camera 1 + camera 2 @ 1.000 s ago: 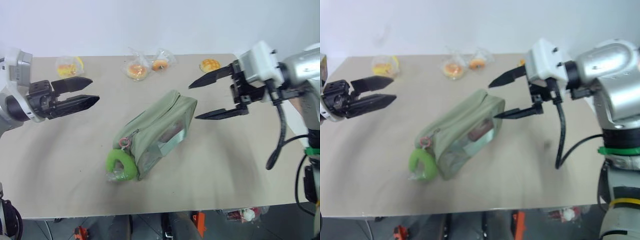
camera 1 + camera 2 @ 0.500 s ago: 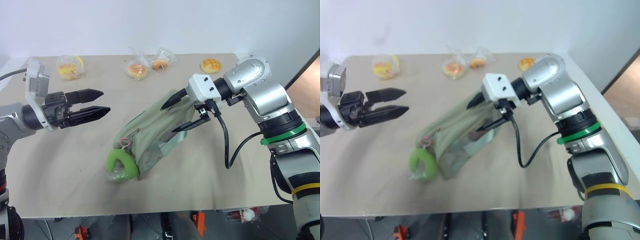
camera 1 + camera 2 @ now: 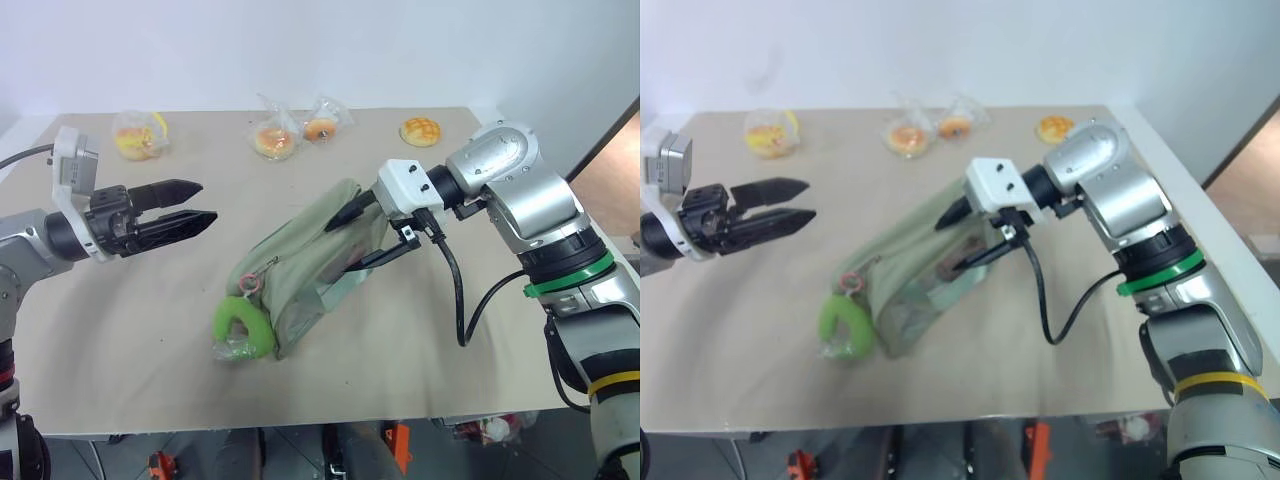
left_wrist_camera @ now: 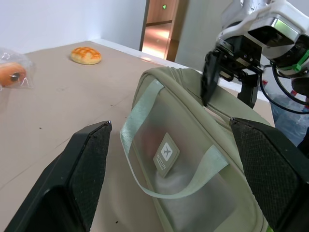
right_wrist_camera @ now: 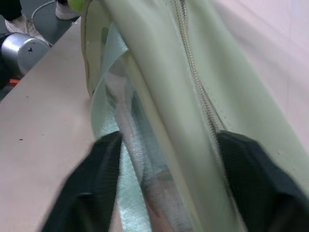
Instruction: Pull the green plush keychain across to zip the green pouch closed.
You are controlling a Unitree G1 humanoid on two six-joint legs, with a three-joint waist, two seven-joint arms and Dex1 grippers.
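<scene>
Left eye view: the green pouch (image 3: pixel 310 270) is seen lying diagonally mid-table (image 3: pixel 120 330), with the green plush keychain (image 3: pixel 243 330) resting on the table at its near-left end, touching the pouch and joined to it by a small pink ring (image 3: pixel 250 285). Keychain is untouched by either gripper.

The right gripper (image 3: pixel 372 238) is placed at the pouch's far-right end, one finger over the top edge and one along the window side, so that end is straddled. Fingers are spread around the fabric; whether the pads are actually pressing cannot be told. In the right wrist view the zipper (image 5: pixel 195 82) is seen running away between the two fingers, with the webbing strap (image 5: pixel 108 101) to one side. This placement is judged to be an anchor: the far end is meant to be pinned so the pouch does not slide when the pull is drawn.

The left gripper (image 3: pixel 185 213) is held above the table, well apart from the pouch, fingers spread wide, nothing between them. It is pointed toward the pouch, likely staged for taking the keychain. In the left wrist view the pouch's clear window with a small label (image 4: pixel 165 154) is framed between its fingers.

Wrapped buns (image 3: pixel 275 138) are left at the far edge, not involved.

Zipping is judged not yet begun.
</scene>
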